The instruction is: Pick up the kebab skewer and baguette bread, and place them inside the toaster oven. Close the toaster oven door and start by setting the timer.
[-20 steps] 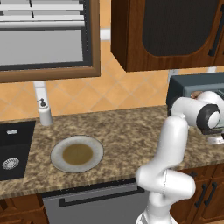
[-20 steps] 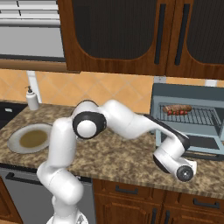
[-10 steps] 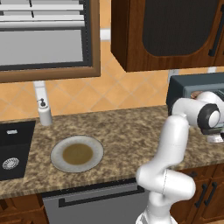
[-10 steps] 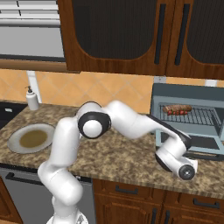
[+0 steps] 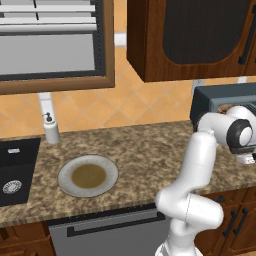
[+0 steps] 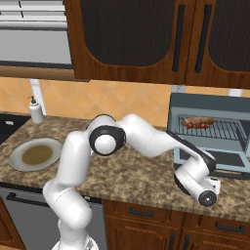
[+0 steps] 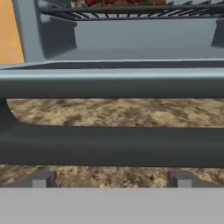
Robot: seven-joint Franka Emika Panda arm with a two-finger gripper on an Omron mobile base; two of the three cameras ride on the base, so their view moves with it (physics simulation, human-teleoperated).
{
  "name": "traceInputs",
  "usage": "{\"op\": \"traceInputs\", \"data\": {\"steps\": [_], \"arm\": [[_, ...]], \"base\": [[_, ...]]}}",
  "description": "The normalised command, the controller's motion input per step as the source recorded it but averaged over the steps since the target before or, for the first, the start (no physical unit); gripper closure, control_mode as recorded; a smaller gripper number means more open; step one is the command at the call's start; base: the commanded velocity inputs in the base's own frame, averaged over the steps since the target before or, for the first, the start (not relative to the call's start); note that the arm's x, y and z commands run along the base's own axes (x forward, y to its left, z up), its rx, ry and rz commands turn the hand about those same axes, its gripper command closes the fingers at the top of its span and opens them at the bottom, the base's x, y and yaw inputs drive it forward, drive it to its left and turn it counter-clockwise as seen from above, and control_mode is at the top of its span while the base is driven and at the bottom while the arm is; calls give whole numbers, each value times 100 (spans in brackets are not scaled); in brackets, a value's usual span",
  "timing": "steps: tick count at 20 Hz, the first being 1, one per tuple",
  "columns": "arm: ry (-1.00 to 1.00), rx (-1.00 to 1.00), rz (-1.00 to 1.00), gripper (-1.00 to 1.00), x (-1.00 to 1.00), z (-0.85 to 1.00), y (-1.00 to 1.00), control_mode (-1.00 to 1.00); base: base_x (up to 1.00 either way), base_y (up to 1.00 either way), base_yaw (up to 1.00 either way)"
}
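The toaster oven (image 6: 210,128) stands open at the counter's right end, also seen as the toaster oven (image 5: 220,100) behind my arm. On its wire rack lie the golden-brown baguette bread (image 6: 198,119) and, just in front of it, the red-chunked kebab skewer (image 6: 195,125). The toaster oven door (image 6: 229,161) hangs folded down. My gripper (image 7: 111,179) is open, low in front of the door. Its dark bar handle (image 7: 112,146) runs straight across just beyond the fingertips (image 7: 41,178), untouched. Nothing is held.
A round plate (image 5: 88,175) with a brown centre, also the plate (image 6: 35,154), sits on the granite counter to the left. A soap dispenser (image 5: 50,129) stands by the wall beside the dark sink (image 5: 15,170). Wooden cabinets hang overhead.
My hand has edged slightly to the right in front of the open oven. The jaws have stayed wide and the food has not moved.
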Motion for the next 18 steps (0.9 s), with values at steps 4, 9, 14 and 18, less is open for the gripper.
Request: {"op": "traceInputs", "data": {"steps": [4,9,14,18], "arm": [[-6,0,0,-100,30,10,-1,-100],[-3,0,0,-100,36,24,0,-100],[-11,0,0,-100,11,56,0,-100],[-4,0,0,-100,19,40,0,-100]], "base": [[0,0,0],[0,0,0],[0,0,0],[0,0,0]]}}
